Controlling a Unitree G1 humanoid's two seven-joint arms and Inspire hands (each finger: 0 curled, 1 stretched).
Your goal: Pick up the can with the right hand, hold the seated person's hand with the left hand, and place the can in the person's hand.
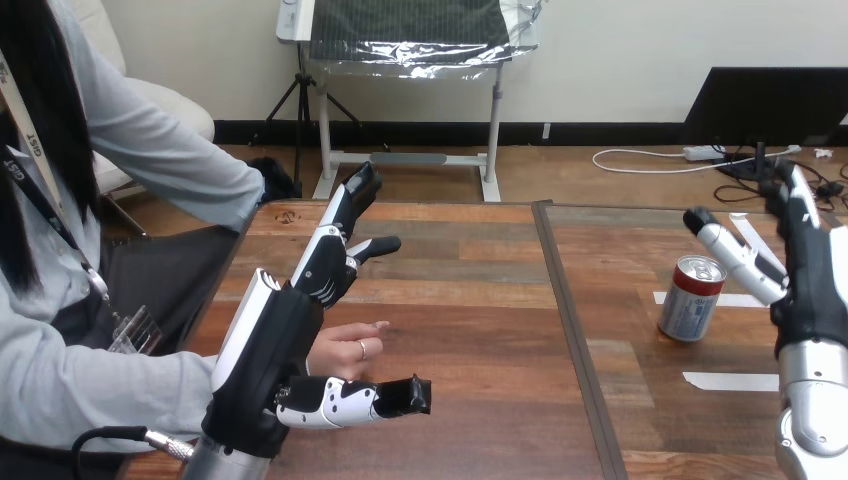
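Head view: one can (692, 297), one person's hand (345, 348), left hand (275, 345) and right hand (805, 290) with fingers (340, 215) released.

The metal can (691, 300) is red, silver-topped; the wooden table (470, 300) shows brown grain; left hand (268, 340) and right hand (808, 280) are black-and-white.

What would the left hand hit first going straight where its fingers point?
Likely nothing: the left hand points across bare table toward its far edge; the person's hand lies beside it.
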